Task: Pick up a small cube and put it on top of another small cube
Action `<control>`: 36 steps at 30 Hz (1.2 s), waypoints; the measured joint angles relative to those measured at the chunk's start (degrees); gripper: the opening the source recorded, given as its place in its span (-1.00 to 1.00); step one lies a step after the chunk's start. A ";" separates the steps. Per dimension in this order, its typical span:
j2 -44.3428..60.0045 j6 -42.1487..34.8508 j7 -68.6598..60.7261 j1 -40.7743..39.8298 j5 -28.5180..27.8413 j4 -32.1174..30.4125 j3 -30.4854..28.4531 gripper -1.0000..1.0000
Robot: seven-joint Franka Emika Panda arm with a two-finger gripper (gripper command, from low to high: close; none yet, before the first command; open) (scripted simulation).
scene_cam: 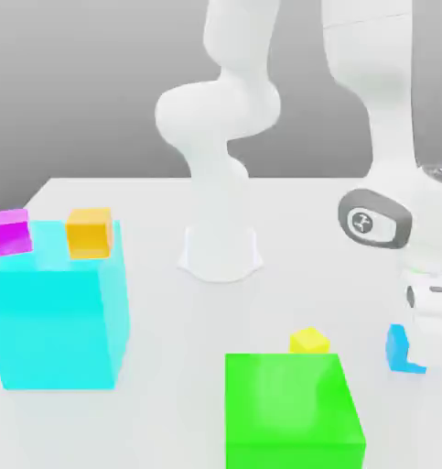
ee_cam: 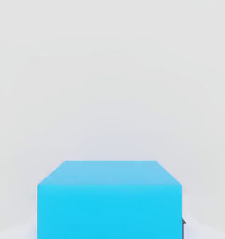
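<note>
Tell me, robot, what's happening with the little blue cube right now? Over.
Gripper shut on blue cube at table level. Magenta cube waits atop big cyan block, orange cube beside it. Over.

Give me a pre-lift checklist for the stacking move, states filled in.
1. Claw shut on the sky-blue cube: ok.
2. Sky-blue cube centred in the grip: cannot tell.
3. Magenta cube top free: ok.
4. Magenta cube sits on the big cyan block, so lift must clear that height: not ok yet, the sky-blue cube is at table level.
5. Orange cube apart from the magenta cube: ok.
6. Yellow cube and green block lie near the path: cannot tell clearance.
</note>
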 joint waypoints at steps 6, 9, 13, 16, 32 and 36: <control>-11.08 -8.97 -6.01 -3.60 6.64 -1.88 4.02 -1.00; -16.74 -15.05 -13.74 -9.80 6.76 -0.66 0.30 -1.00; -23.95 -23.42 -25.28 -18.70 5.59 1.64 -4.47 -1.00; -29.04 -29.58 -33.89 -22.69 4.45 3.38 -9.27 -1.00; -45.45 -49.68 -72.19 -44.32 -3.70 7.32 -39.32 -1.00; -44.05 -46.06 -72.92 -44.51 -3.96 5.08 -40.79 1.00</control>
